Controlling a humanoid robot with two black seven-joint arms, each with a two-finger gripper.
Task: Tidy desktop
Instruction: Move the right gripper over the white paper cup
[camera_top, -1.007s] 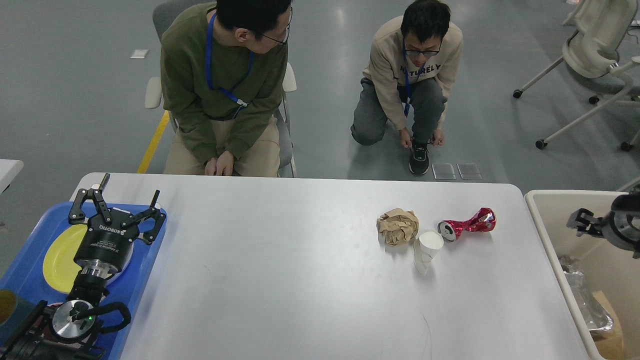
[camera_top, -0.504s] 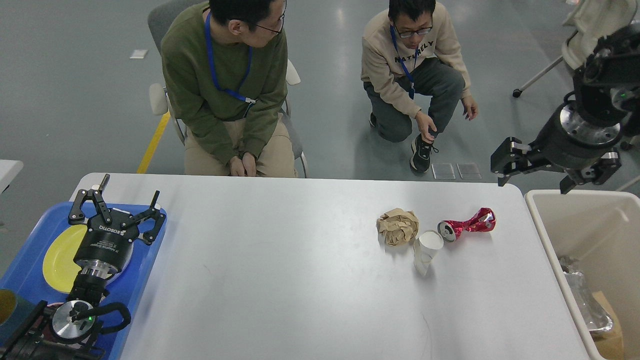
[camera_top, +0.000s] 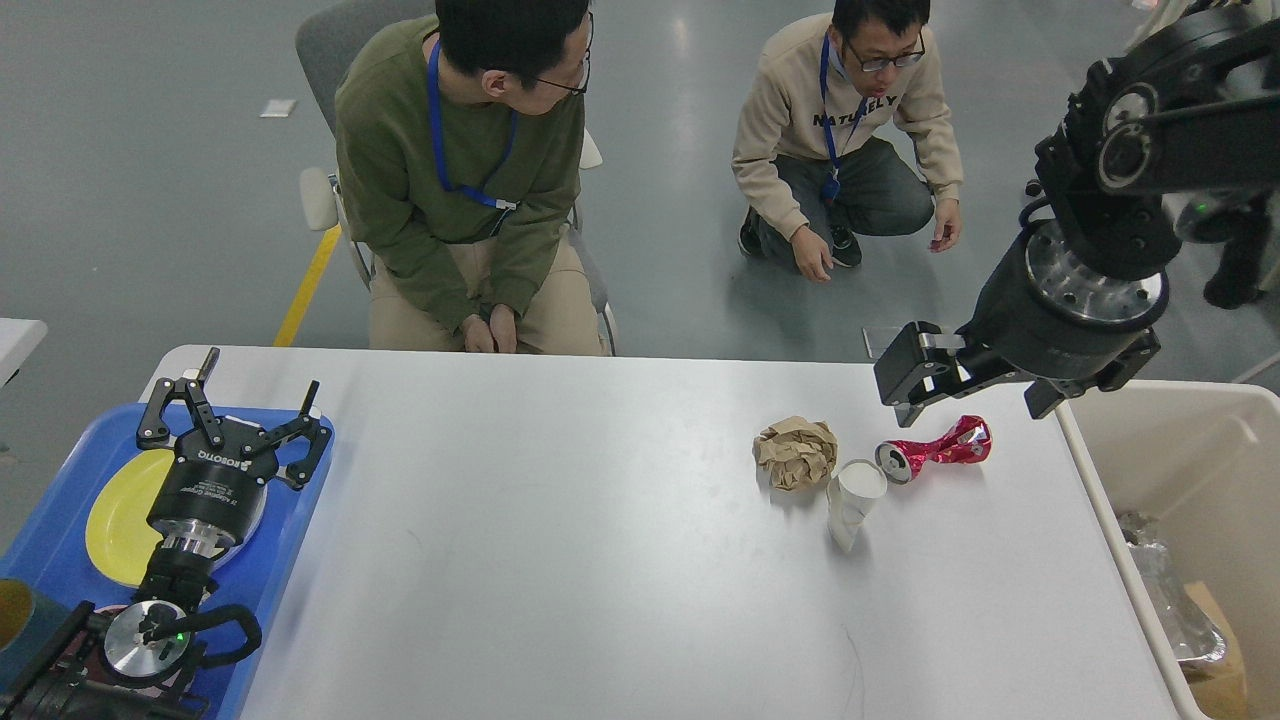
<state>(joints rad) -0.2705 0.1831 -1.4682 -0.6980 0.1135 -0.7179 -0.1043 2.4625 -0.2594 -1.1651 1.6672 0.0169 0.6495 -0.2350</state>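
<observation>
The right claw (camera_top: 965, 390) is hanging above the far right part of the bench (camera_top: 600, 540), just over the can (camera_top: 935, 449). Its fingers are standing apart, one dark finger (camera_top: 905, 370) showing at the left and the other at the right near the bin (camera_top: 1190, 520); nothing is sitting between them. Its arm is coming in from the upper right.

The left claw (camera_top: 235, 420) is hovering over the tray (camera_top: 60, 540) at the bench's left end, fingers spread wide and gripping nothing. Beneath it a yellow plate (camera_top: 115, 520) is lying in the tray, partly hidden by the wrist.

The bench is filling most of the lower view, white with rounded corners, running from the tray on the left to the bin on the right. Three bits of litter are lying together on its right half. The can is red, crushed in the middle and lying on its side with its open end facing left. Just left of it a white cup (camera_top: 852, 500) is standing upright, its mouth facing up and sitting very near the can's end. Beside the cup, a little farther left, a brown paper ball (camera_top: 797, 452) is resting.

The bin is standing against the bench's right edge, with crumpled foil (camera_top: 1170, 600) lying in its bottom.

Beyond the far edge, one man (camera_top: 460, 180) in green is sitting on a chair, and another man (camera_top: 850, 130) in beige is crouching on the floor.
</observation>
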